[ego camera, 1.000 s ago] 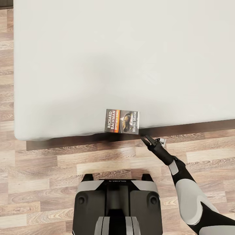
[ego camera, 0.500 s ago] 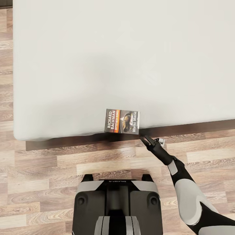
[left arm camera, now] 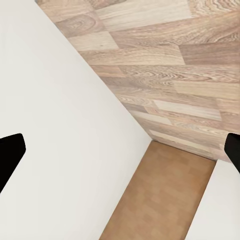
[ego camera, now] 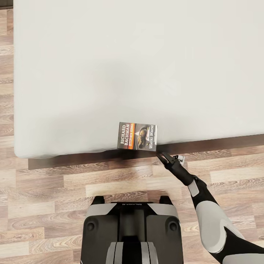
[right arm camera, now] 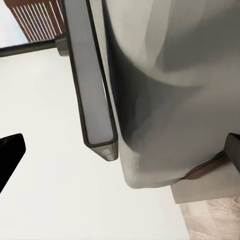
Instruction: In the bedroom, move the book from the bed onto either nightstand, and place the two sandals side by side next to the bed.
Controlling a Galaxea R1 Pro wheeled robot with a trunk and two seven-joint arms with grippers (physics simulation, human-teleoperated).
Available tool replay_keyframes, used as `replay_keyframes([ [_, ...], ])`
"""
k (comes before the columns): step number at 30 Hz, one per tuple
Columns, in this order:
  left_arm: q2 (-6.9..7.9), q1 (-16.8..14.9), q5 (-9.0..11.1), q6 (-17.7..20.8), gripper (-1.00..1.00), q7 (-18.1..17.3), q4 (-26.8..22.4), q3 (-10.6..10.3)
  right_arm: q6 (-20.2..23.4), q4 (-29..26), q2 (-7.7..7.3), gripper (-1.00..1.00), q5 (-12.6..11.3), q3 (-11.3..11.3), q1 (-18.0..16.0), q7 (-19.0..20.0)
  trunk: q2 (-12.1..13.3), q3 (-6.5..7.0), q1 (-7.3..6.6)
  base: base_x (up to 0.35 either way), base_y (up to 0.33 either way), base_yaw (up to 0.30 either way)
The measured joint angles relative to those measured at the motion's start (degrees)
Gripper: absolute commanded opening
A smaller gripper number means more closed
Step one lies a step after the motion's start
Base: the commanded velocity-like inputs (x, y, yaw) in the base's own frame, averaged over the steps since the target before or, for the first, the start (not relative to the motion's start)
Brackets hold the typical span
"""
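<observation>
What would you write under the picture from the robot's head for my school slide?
Robot's right gripper reaches toward the book lying at the near edge of the bed.

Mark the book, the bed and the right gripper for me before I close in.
book (ego camera: 137, 136): head view, middle of its cover.
bed (ego camera: 139, 66): head view, bare mattress top.
right gripper (ego camera: 161, 156): head view, between its fingertips, just off the book's near corner.

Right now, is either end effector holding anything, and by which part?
Nothing is held. The right end effector sits open just short of the book, which overhangs the edge of the bed. The left end effector is open too.
</observation>
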Motion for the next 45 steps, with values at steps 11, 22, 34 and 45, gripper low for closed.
replay_keyframes([
  [11, 0.0, 0.0, 0.0, 0.0, 1.0, 0.0, 0.0, 0.0, -0.1, 0.0, 0.85, 1.0, 0.1, 0.9, 0.0, 0.1, 0.0, 0.0, 0.0, 0.0, 0.0, 0.0],
  [22, 0.0, 0.0, 0.0, 0.0, 1.0, 0.0, 0.0, 0.0, -0.2, -0.1, 1.35, 1.0, 0.1, 3.6, 0.0, 0.0, 0.0, 0.0, 0.0, 0.0, 0.0, 0.0],
  [34, 0.0, 0.0, 0.0, 0.0, 1.0, 0.0, 0.0, 0.0, -0.2, -0.1, 1.44, 1.0, 0.0, 3.8, 0.0, -0.2, -1.6, -0.72, 0.88, 0.0, 0.0, 0.0],
  [45, 0.0, 0.0, 0.0, 0.0, 1.0, 0.0, 0.0, 0.0, -0.2, -0.1, 1.52, 1.0, -0.1, 3.9, -0.1, -0.4, -1.6, -0.72, 0.88, 0.0, 0.0, 0.0],
])
